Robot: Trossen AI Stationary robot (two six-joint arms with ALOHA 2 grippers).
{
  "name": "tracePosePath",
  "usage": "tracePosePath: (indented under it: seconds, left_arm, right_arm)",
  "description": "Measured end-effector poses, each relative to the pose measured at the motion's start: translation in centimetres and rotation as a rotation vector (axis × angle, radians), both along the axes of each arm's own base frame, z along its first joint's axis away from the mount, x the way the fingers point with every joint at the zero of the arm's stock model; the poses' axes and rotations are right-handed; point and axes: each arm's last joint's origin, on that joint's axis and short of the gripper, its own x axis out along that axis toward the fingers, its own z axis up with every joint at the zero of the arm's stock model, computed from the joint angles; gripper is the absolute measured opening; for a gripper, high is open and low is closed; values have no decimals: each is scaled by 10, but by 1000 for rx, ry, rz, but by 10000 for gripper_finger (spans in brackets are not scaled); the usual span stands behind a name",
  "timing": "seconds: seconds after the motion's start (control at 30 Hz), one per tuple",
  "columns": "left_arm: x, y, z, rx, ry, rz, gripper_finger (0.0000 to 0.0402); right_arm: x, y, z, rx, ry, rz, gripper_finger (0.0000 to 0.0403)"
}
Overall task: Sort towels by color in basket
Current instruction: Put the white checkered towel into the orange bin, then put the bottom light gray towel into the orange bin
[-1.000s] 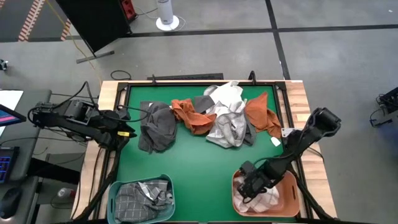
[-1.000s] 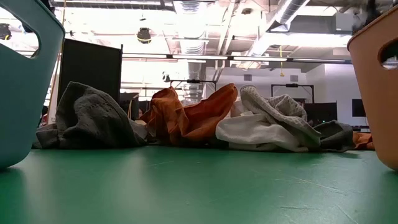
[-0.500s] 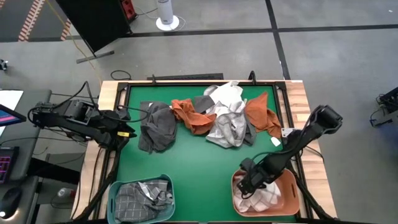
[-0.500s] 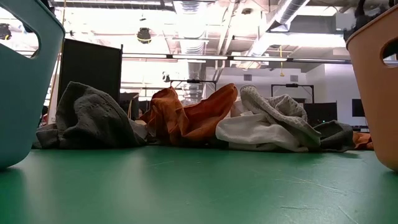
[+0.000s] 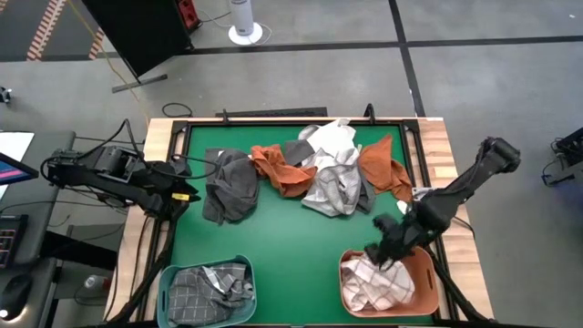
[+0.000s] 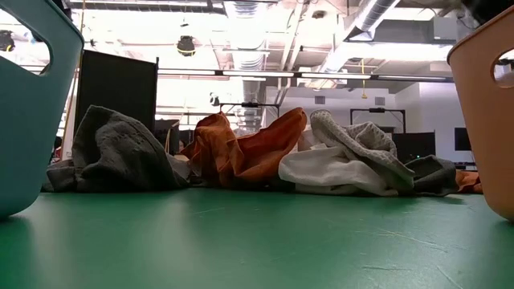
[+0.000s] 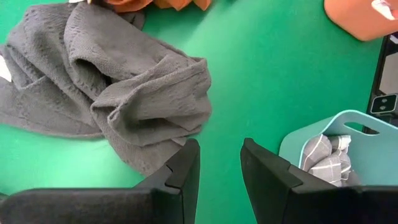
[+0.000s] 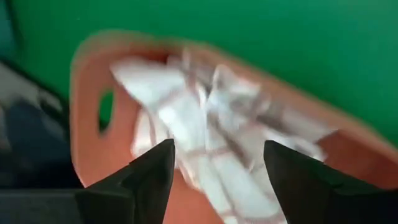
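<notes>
Green surface (image 5: 291, 228) is carrying the towel pile (image 5: 332, 178) beyond the orange basket (image 5: 426, 284); I'm hovering my right end effector (image 5: 383, 248), open and empty, nearer.

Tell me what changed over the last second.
The right gripper rose out of the orange basket and drew back over its rim, open and empty, leaving the white checked towel inside. The left gripper, the towel pile and the teal basket stayed as they were.

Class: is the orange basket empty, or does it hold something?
Not empty. The orange basket holds a white checked towel, crumpled inside it; the open right gripper hovers above.
</notes>
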Motion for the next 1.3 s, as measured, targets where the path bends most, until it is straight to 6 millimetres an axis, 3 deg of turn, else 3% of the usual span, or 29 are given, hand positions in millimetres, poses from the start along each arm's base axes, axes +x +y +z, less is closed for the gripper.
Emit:
tracePosePath:
  seconds: [0.13,0.27,0.47,0.73,0.87,1.03,1.07,1.3]
  left_arm:
    - [2,0,1,-5,-23,1,110]
    - [2,0,1,-12,-25,16,110]
    - [5,-1,2,-20,-33,32,110]
    - [7,-1,4,-60,-67,67,110]
    - [6,-1,4,-78,-67,67,110]
    - [6,-1,4,-82,-67,70,110]
    - [6,-1,4,-82,-67,70,110]
    - [6,-1,4,-81,-65,70,110]
  right_arm:
    - [-9,-24,9,-136,-53,-132,274]
    - [-3,-49,5,-357,-52,-173,274]
    - [33,-91,-9,-587,-6,-128,274]
    - [82,-146,-34,-677,-12,-29,267]
    - [88,-167,-49,-594,51,29,203]
    - [90,-171,-55,-496,45,129,40]
    - [89,-169,-53,-486,32,142,24]
    - [70,-153,-17,-486,-115,133,21]
